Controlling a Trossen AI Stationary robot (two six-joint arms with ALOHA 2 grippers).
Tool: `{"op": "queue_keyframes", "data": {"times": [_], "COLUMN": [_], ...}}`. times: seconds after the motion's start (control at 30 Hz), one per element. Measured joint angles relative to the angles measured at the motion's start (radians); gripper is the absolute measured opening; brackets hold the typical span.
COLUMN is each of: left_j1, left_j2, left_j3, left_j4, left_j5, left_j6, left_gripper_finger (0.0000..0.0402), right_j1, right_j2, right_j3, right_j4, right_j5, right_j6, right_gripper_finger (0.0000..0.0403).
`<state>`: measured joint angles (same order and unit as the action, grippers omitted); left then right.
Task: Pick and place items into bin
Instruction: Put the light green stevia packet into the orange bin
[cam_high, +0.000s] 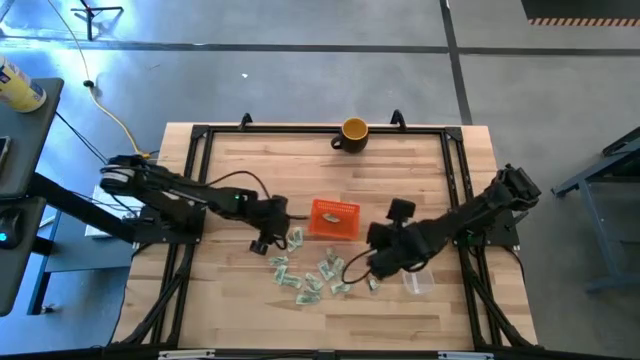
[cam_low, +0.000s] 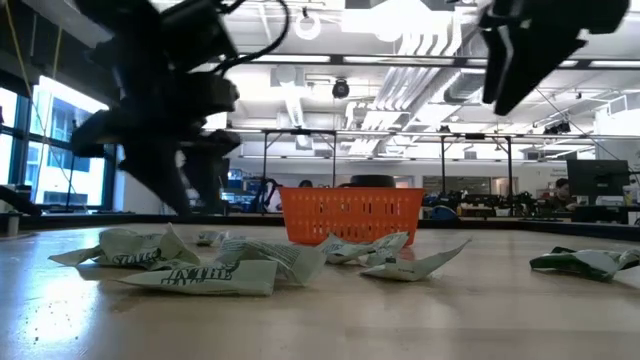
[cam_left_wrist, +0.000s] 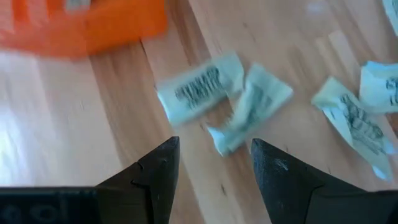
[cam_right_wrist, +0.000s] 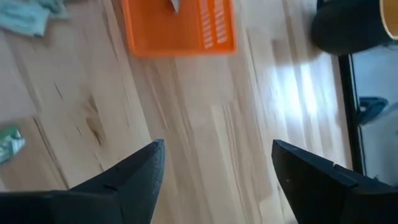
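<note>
While the orange bin (cam_high: 335, 218) sits mid-counter (cam_high: 420, 170) with the items (cam_high: 305, 275) scattered just beside it, the left pincer (cam_left_wrist: 214, 165) is held released over a wrapper, seemingly for pickup, and the right pincer (cam_right_wrist: 214, 168) is held released nearby.

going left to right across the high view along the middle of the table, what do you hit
left end effector → orange bin → right end effector → clear cup. The wrapped items lie scattered nearer the front edge, spanning beneath the bin, so they hold no single place in this order.
</note>
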<state>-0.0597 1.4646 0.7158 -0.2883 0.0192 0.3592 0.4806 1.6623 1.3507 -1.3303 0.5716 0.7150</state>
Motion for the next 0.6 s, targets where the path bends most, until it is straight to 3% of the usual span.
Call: {"op": "queue_keyframes", "data": {"times": [0.27, 0.6], "left_j1": [0.000, -0.002], "left_j2": [0.057, 0.122], "left_j3": [0.058, 0.056], "left_j4": [-0.052, -0.019], "left_j5": [0.101, 0.080], "left_j6": [0.190, 0.213], "left_gripper_finger": [0.0232, 0.0232], "right_j1": [0.119, 0.181], "right_j2": [0.000, 0.000], "right_j3": [-0.076, -0.150], "right_j4": [-0.036, -0.024], "right_j5": [-0.023, -0.021], "right_j6": [0.150, 0.276], "right_gripper_finger": [0.0287, 0.0287]}}
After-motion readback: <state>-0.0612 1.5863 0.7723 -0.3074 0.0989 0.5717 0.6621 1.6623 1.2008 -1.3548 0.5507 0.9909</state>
